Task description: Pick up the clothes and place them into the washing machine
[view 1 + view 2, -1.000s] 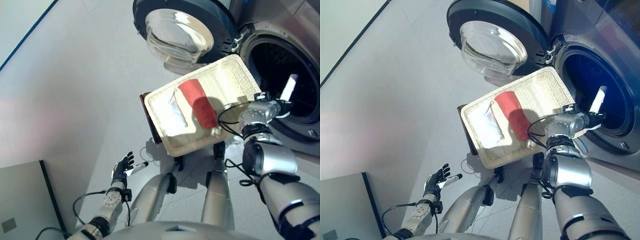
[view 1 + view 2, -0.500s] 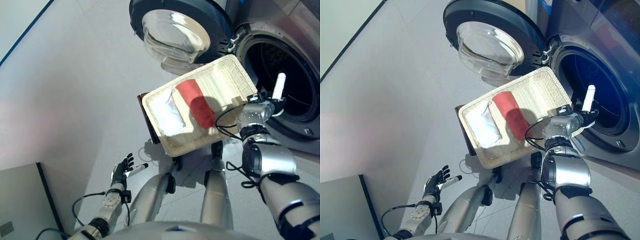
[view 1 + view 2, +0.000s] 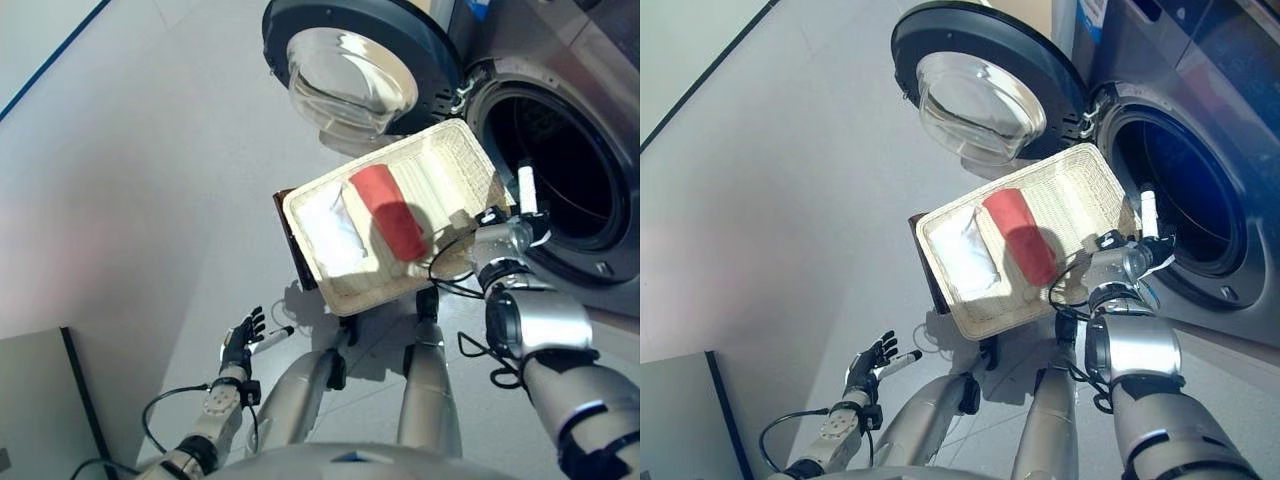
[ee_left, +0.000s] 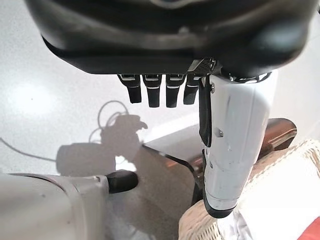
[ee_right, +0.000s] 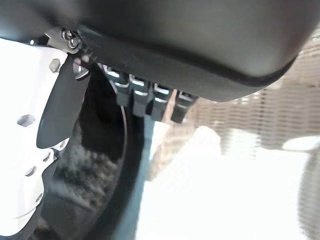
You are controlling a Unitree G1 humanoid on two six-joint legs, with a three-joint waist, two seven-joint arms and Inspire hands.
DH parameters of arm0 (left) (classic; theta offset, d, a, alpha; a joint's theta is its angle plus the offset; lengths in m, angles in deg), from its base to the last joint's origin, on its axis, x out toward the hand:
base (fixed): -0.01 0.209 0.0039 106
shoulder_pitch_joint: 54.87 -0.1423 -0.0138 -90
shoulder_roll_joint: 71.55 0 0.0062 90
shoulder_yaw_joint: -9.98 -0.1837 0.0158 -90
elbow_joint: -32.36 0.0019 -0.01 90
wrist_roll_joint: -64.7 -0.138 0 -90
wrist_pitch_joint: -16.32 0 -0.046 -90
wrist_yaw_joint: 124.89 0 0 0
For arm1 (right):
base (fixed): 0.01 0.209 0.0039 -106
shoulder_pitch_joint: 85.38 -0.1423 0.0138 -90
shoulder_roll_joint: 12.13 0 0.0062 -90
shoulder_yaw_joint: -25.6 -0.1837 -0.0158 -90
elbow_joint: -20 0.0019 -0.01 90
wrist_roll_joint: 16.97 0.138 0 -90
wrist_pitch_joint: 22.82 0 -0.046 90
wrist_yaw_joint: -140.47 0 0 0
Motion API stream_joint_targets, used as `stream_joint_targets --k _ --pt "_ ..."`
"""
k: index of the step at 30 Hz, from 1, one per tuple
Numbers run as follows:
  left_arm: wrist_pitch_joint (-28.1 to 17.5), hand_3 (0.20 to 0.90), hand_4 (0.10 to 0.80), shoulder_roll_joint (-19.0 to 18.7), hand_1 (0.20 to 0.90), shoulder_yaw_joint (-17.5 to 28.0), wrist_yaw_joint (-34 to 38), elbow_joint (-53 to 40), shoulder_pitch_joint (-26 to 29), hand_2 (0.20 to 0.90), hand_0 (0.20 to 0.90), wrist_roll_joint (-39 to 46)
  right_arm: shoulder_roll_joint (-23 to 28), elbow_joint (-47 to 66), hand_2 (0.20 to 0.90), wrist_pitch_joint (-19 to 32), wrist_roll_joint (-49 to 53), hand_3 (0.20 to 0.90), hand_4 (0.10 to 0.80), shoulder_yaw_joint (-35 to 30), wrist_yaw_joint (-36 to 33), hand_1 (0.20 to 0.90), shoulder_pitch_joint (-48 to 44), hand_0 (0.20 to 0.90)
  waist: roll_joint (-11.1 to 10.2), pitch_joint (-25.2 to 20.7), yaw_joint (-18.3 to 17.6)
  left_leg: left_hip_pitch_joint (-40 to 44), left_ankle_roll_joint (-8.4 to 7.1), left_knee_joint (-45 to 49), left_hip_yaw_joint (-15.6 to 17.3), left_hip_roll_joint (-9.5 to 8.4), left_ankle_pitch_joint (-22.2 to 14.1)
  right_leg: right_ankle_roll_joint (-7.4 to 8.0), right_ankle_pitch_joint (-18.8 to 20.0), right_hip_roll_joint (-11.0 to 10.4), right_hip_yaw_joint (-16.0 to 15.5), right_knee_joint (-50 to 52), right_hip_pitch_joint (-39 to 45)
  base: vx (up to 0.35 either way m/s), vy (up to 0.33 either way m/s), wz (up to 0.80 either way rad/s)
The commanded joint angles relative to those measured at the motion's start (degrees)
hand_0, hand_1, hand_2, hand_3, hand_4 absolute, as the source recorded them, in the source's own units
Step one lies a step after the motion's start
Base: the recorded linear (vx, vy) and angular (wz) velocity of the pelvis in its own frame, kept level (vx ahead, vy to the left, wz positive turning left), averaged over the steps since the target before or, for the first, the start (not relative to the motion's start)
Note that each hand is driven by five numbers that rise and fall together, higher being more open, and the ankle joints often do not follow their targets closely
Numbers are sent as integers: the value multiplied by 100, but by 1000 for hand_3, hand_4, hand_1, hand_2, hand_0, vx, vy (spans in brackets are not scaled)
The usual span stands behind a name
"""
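Observation:
A rolled red cloth [image 3: 388,212] and a folded white cloth [image 3: 333,235] lie in a pale wicker basket [image 3: 455,160] on a small dark stool [image 3: 289,238]. Behind it to the right is the washing machine's drum opening [image 3: 560,170], with the round door [image 3: 350,70] swung open at the back. My right hand [image 3: 508,228] hangs between the basket's right edge and the drum, open, its white-covered thumb pointing up and nothing in it. My left hand [image 3: 240,338] is low at the lower left, far from the basket, open with fingers spread.
A grey box [image 3: 35,400] stands at the lower left corner. Bare grey floor stretches to the left of the basket. The left wrist view shows the stool's top [image 4: 172,167] and the basket's rim [image 4: 200,225] past the fingers.
My right hand has drifted left from in front of the drum to the basket's right edge. The cloths and the left hand have stayed put.

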Motion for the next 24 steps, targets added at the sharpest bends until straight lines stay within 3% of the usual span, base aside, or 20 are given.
stream_joint_targets --k 1,6,15,19,24 --pt "-140 900 800 -321 900 441 59 -44 -75 900 900 -166 62 432 900 -36 -986 900 800 542 295 900 70 900 -16 46 225 -406 -699 393 -363 296 -234 -205 -336 42 -472 -59 539 -10 -56 6" --pt "-208 900 800 -319 900 596 136 78 -36 900 900 -324 -108 351 900 -274 -2379 900 800 1161 116 900 313 900 -201 125 218 -410 -718 416 -466 303 -176 -225 -329 57 -607 -65 618 -4 -55 18" --pt "-330 900 800 -470 900 1004 618 -50 86 900 900 -616 -65 -287 900 -1053 -5630 900 800 2447 -871 900 77 900 -527 291 433 -479 -760 403 -783 274 -16 -227 -309 -5 -998 -88 767 -3 -52 20" --pt "-357 900 800 -455 900 1168 659 -273 134 900 900 -397 -44 -576 900 -1383 -6212 900 800 2687 -1057 900 -119 900 -555 361 527 -571 -765 422 -874 243 16 -240 -334 -24 -1096 -34 729 -20 -11 29" --pt "-398 900 800 -419 900 1333 772 -1282 151 900 900 -167 43 -921 900 -1857 -6780 900 800 2835 -1181 900 -269 900 -521 525 757 -829 -770 508 -1041 172 76 -254 -412 -97 -1287 123 597 -14 -5 25"
